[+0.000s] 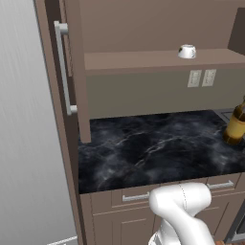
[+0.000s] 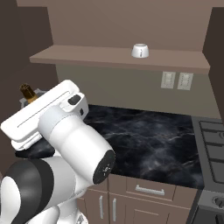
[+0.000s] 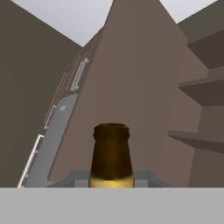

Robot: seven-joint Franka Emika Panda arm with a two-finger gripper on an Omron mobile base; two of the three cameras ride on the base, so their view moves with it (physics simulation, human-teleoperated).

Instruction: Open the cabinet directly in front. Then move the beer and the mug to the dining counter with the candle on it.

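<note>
The cabinet [image 1: 158, 61] stands open, its door [image 1: 76, 72] swung out to the left with a long silver handle [image 1: 62, 67]. The white mug [image 1: 187, 51] [image 2: 140, 50] sits on the cabinet's bottom shelf, towards the right. The amber beer [image 3: 111, 155] rises between the fingers of my gripper [image 3: 111, 181], which is shut on the bottle. The beer [image 1: 235, 125] shows at the right edge of the left base view. In the right base view the beer's neck [image 2: 27, 92] pokes up behind the white hand. The dining counter and the candle are out of view.
A black marble worktop [image 1: 153, 148] lies under the cabinet, over brown drawers with silver handles [image 1: 136, 196]. Two wall sockets [image 1: 201, 77] sit on the backsplash. A stove [image 2: 212, 144] adjoins the worktop on the right. A tall grey panel [image 1: 24, 143] stands at the left.
</note>
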